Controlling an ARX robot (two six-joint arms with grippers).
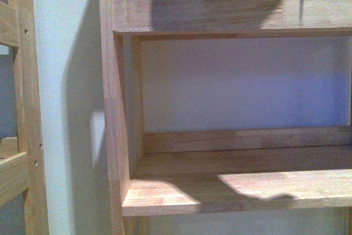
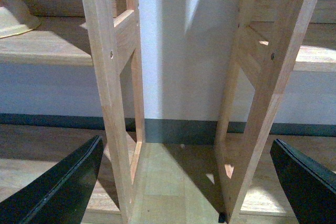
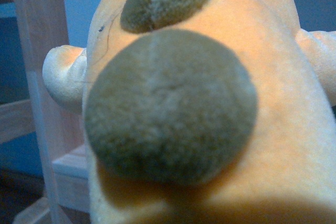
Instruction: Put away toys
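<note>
While the left gripper (image 2: 184, 182) gapes before wooden shelf posts (image 2: 107, 93), fuzzy orange plush (image 3: 283, 129) hides the right gripper's state.

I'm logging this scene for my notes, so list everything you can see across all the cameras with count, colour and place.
Shelf unit: one, light wood, fills the front view; its visible boards are bare.
Second shelf unit: one, light wood, at the front view's left edge, apart from the first.
Wall: pale, behind the shelves.
Plush toy: one, orange with grey-brown round patches, fills the right wrist view.
Pale rounded object: one, cream, on a shelf board in the left wrist view; cannot tell what it is.
Left gripper: black fingers spread, open, empty.
Right gripper: not visible.
</note>
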